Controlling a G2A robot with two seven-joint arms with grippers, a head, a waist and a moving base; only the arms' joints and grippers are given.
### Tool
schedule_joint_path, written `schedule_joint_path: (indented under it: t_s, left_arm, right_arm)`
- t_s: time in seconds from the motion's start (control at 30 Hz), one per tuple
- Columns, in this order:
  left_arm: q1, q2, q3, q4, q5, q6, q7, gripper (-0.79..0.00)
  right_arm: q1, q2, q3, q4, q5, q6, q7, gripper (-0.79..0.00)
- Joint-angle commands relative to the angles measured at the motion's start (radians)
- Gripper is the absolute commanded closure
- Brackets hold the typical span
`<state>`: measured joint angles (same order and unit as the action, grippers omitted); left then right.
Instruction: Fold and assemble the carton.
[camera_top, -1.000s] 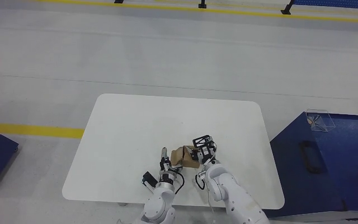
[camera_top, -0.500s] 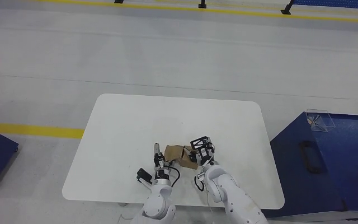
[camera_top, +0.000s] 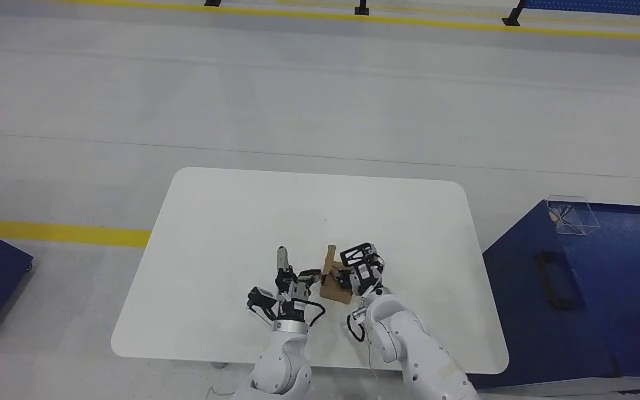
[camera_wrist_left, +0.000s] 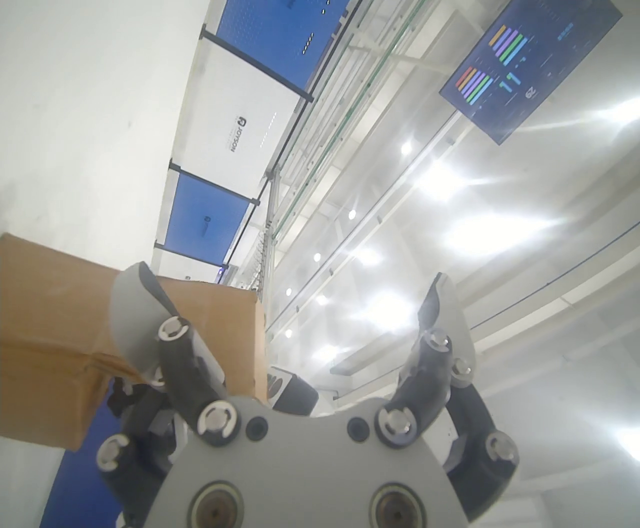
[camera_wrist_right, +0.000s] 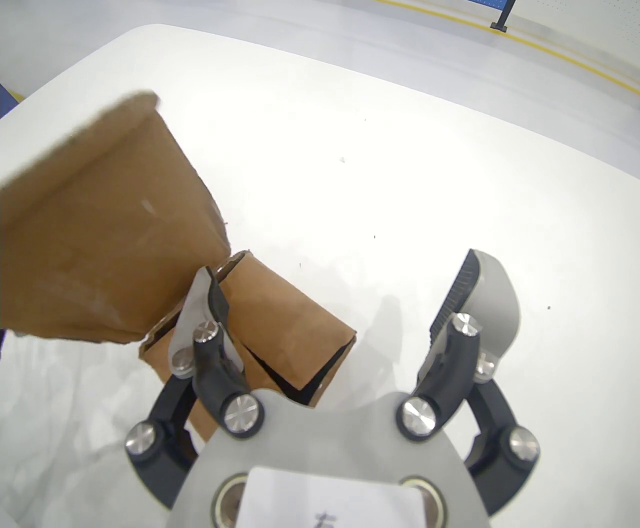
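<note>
One table (camera_top: 220, 230), white with rounded corners. One carton (camera_top: 337, 288). Two grippers, one per arm.

The carton is small, of plain brown cardboard, and only partly folded. It sits near the table edge closest to the robot, about midway across, between the two grippers. Its body lies on the table surface. One broad flap (camera_wrist_right: 100, 225) rises from the body, its free edge bent over along a crease. At the end of the body nearest the right gripper, dark gaps show between panels that do not yet meet.

Left gripper (camera_top: 293, 272): jaws spread wide, nothing between them. It is tilted upward, so that the left wrist view looks toward the ceiling. One of its fingers (camera_wrist_left: 132, 310) stands in front of a side face of the carton; whether it touches cannot be told.

Right gripper (camera_wrist_right: 345, 300): jaws spread wide, nothing pinched. One finger (camera_wrist_right: 202, 300) lies at the upper edge of the carton's body, just below the raised flap. The other stands over bare table.

Surroundings: one yellow floor line (camera_top: 70, 233) beside the table; one screen (camera_wrist_left: 530, 65) with coloured bars, overhead.
</note>
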<state>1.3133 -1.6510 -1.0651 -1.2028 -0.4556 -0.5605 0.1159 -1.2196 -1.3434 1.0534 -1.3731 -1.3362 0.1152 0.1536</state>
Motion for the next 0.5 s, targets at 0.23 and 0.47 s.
schedule_joint_path:
  t_s: [0.23,0.47]
  left_arm:
    - [-0.043,-0.010,0.016,0.032,0.044,0.075,0.029,-0.785]
    - [-0.050,-0.012,-0.015,0.018,0.098,0.092,0.130,-0.785]
  right_arm:
    - [-0.043,0.026,0.183,-0.079,0.058,0.018,0.077,-0.785]
    - [-0.039,0.033,0.217,-0.038,0.089,-0.054,0.182,-0.785]
